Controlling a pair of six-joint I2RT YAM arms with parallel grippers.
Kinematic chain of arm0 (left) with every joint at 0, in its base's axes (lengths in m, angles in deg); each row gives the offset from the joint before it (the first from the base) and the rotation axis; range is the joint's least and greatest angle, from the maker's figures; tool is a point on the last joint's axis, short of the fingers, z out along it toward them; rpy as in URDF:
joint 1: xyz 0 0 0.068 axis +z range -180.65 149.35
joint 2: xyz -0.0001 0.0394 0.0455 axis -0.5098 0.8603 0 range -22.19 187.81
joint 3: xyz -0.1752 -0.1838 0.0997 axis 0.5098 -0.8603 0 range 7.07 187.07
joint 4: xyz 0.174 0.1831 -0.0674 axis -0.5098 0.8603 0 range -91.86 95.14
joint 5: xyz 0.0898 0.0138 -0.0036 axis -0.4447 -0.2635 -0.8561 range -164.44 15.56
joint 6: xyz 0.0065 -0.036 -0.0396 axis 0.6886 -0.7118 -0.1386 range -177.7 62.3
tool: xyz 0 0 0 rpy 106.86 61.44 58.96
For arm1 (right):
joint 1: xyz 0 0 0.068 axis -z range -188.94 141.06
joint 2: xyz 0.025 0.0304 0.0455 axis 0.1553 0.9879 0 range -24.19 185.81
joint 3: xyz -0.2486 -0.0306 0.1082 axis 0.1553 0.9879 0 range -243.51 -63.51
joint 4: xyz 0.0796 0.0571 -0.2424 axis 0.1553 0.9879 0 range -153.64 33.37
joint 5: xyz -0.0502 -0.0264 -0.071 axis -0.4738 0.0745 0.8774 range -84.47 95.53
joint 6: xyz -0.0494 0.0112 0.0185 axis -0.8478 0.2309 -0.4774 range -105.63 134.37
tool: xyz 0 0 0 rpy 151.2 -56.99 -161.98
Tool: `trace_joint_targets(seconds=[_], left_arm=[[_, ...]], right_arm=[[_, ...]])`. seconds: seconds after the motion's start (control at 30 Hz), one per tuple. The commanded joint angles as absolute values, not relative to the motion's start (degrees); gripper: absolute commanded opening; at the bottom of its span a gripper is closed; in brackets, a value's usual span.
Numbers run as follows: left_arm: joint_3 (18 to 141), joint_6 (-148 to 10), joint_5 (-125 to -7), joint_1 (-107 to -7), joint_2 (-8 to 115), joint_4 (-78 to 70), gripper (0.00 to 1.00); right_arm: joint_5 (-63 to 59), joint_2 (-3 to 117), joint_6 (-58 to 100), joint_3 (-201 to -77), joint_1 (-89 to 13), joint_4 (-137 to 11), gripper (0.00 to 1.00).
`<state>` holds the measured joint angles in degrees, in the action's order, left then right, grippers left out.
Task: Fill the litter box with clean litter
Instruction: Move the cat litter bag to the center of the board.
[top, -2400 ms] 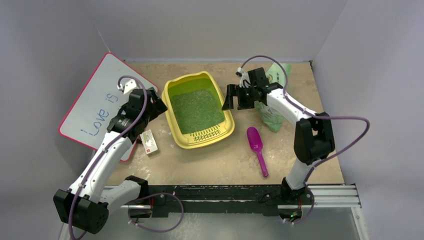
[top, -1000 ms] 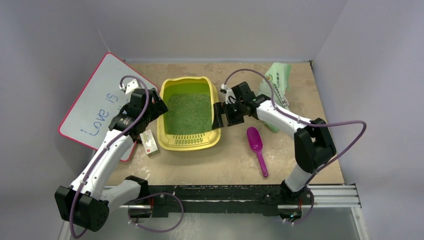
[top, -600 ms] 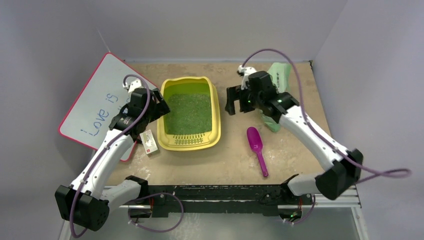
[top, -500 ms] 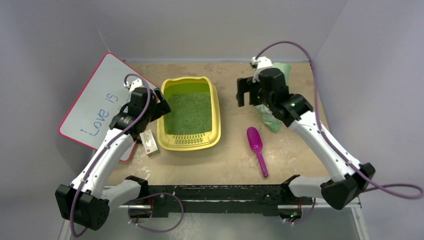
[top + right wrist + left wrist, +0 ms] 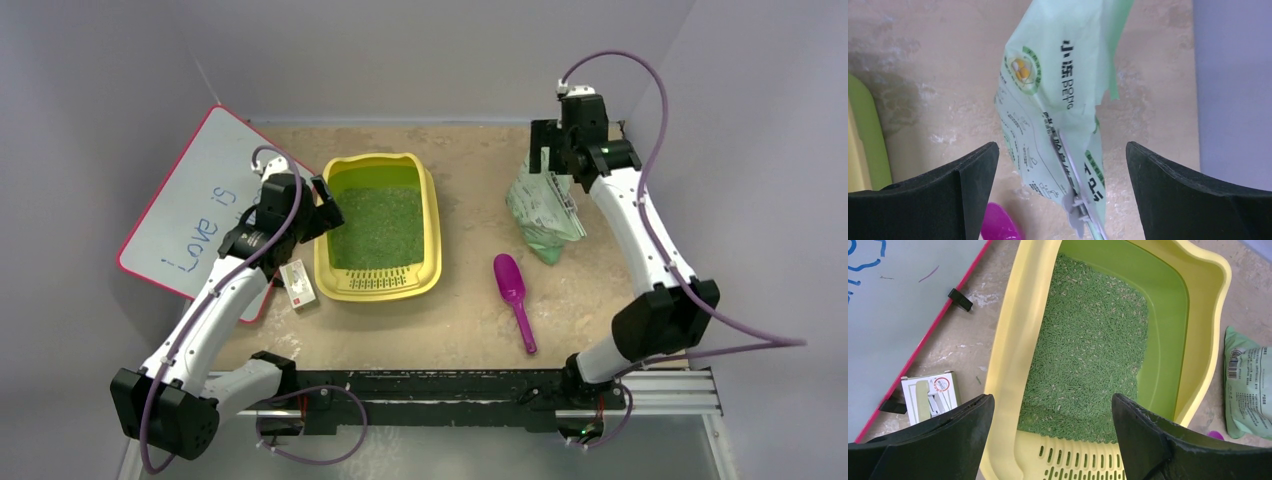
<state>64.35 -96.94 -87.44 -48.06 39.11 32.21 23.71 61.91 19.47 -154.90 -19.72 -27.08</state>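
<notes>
Lab test booth: plain grey partition walls [image 5: 420, 60], worn tabletop [image 5: 470, 310], robot arms [image 5: 205, 315] bolted to aluminium rail [image 5: 680, 392].

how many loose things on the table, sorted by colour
yellow: 1, litter box
green: 2, litter, bag
purple: 1, scoop
white: 2, board, small box
total: 6

Left arm [image 5: 215, 300] rises from lower left of frame, elbow bent, toward left of centre; left pincer [image 5: 328, 207] spread wide, gripping nothing. Right arm [image 5: 635, 222] stretched up right side; right pincer [image 5: 556, 168] at upper right, pointing down, jaws wide, empty.
</notes>
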Motion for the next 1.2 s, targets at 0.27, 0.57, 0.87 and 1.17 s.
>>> trace_joint_targets(seconds=[0.27,0.57,0.87,1.17], left_arm=[[67.24,-94.88,-87.00,-48.23,38.59,31.79,0.87],[68.09,-94.05,-87.54,-48.23,37.63,33.69,0.87],[69.61,-93.82,-87.11,-48.23,37.53,34.35,0.87],[69.77,-93.83,-86.44,-48.23,38.18,33.92,0.87]], right_arm=[[17.88,72.46,14.79,-162.18,-19.14,-23.37,0.79],[18.84,79.33,10.70,-166.99,-19.17,-24.09,0.68],[17.25,81.83,8.04,-167.35,-19.19,-23.68,0.42],[5.78,75.05,-6.17,-159.28,-19.35,-32.57,0.01]])
